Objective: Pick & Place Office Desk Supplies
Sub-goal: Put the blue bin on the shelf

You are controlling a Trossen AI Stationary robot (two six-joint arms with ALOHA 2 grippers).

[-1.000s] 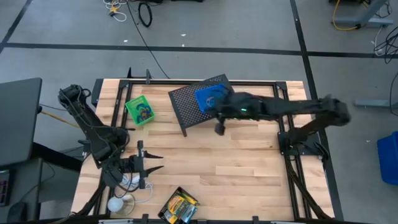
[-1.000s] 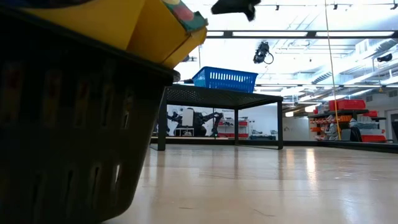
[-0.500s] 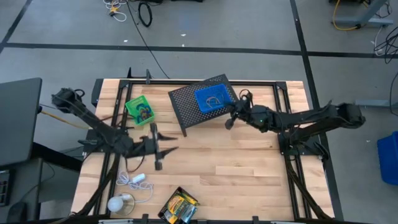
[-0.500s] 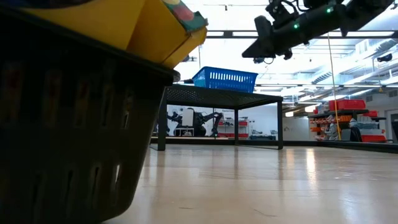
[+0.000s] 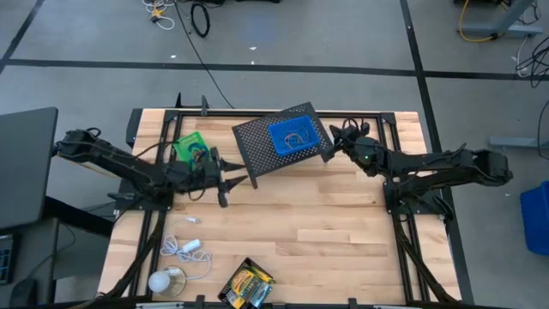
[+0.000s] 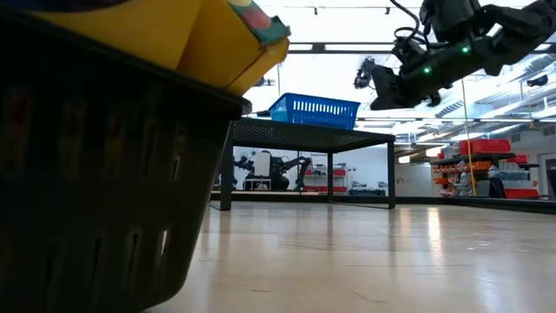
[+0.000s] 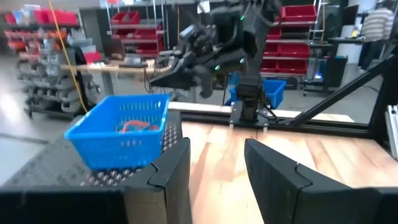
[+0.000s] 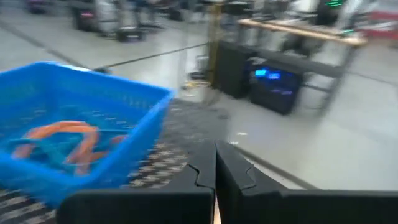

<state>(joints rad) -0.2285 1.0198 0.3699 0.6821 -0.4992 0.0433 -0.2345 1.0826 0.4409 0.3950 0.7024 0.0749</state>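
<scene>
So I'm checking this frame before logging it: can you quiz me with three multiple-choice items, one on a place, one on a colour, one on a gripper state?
1. Where does the blue tray stand?
A. on the black perforated stand
B. on the bare tabletop
C. on the floor

2. What colour is the tray beside the left gripper?
A. red
B. green
C. white

3. How are the right gripper's fingers?
A. wide open
B. shut, holding nothing
C. shut on a tray

Answers:
1 A, the high and low views show it on the raised stand.
2 B, the green tray shows in the high view.
3 B, the right wrist view shows the fingers pressed together.
</scene>
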